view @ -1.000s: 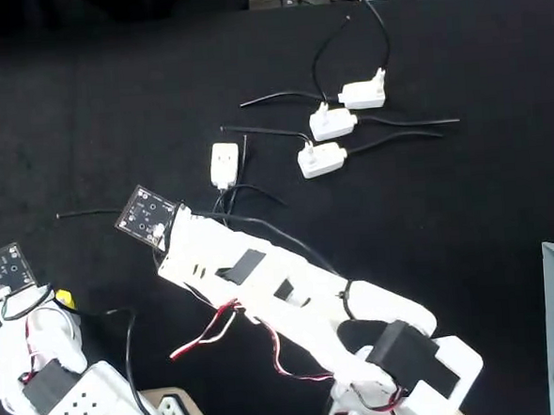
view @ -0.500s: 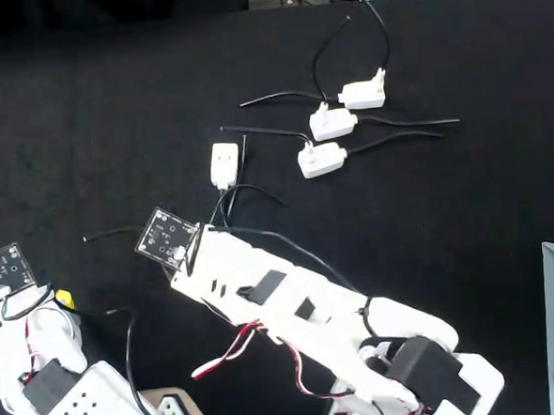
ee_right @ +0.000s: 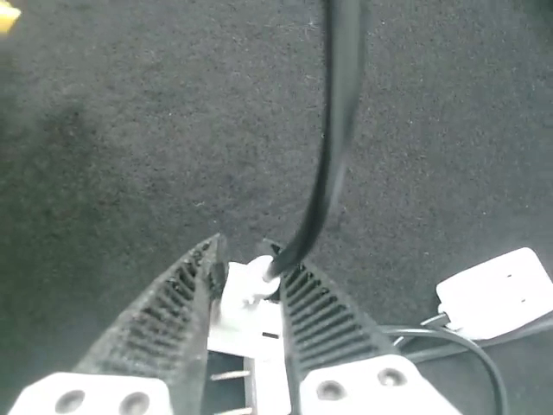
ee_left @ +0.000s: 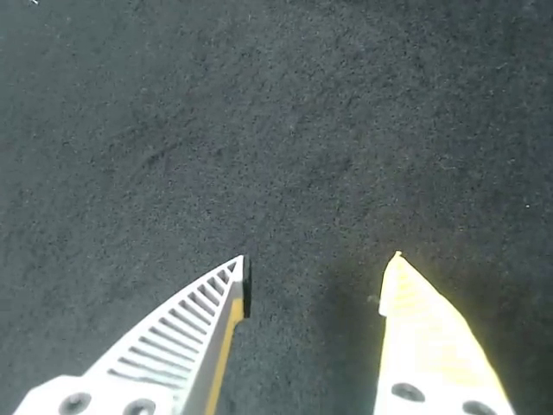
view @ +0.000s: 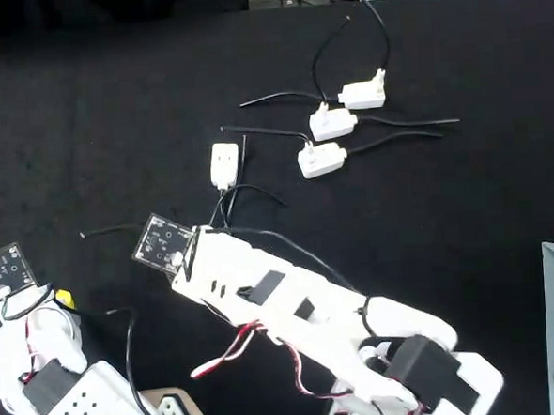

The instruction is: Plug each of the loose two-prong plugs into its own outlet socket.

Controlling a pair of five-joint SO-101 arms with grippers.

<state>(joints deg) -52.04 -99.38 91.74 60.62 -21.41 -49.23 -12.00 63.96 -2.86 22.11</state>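
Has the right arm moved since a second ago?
Yes. The right arm, holding a plug, drew back toward its base, away from the lone white socket.

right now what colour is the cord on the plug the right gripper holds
Black cord on the small white two-prong plug; clearest in the right wrist view.

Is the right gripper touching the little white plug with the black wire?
Touching. The right wrist view shows the fingers of the right gripper pressed against both sides of the small white plastic two-prong plug.
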